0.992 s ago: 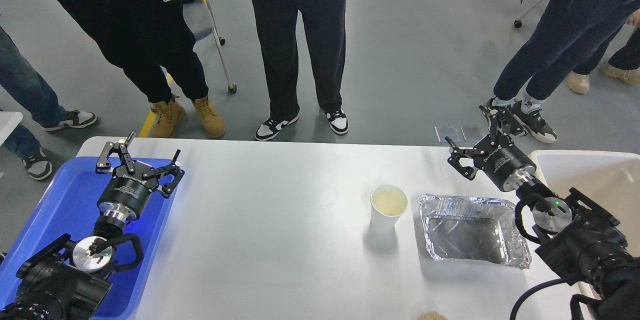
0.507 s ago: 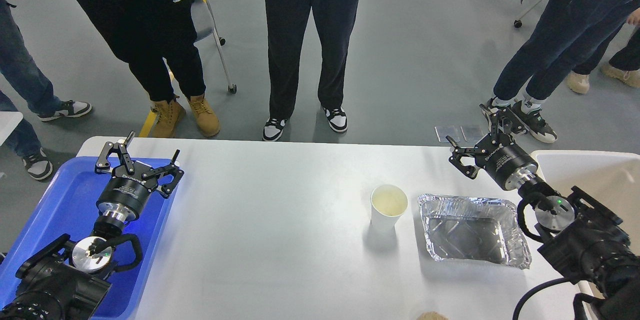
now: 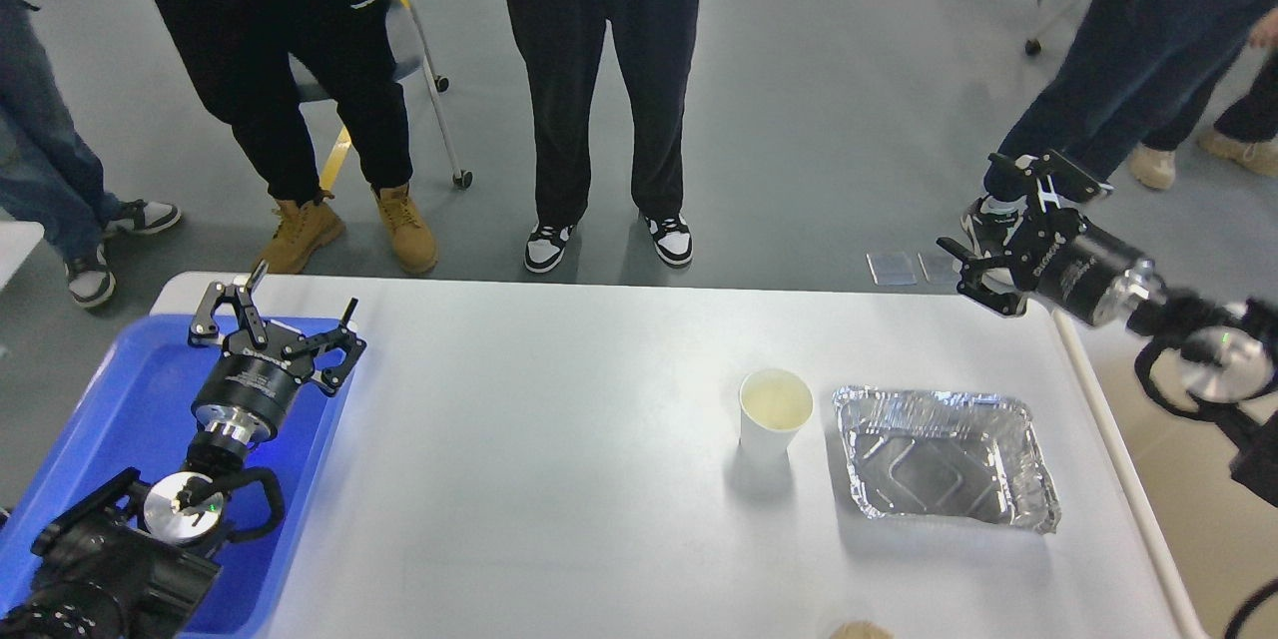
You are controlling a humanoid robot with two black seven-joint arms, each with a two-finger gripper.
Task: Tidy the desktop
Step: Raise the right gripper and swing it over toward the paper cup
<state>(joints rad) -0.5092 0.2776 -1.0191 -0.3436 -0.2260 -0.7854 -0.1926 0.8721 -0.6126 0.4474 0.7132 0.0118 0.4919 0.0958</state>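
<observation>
The white desktop fills the lower half of the head view. On it stand a white paper cup holding pale liquid and, right of it, an empty foil tray. My left gripper is open and empty above the far edge of the blue tray at the left. My right gripper is open and empty, raised above the desktop's far right corner, well away from the foil tray.
Several people stand on the grey floor just beyond the desktop's far edge. A beige bin sits beside the desktop's right edge. A small tan object peeks in at the bottom edge.
My right arm has lifted almost straight up. The left arm has not moved. The people behind have shifted their feet.
</observation>
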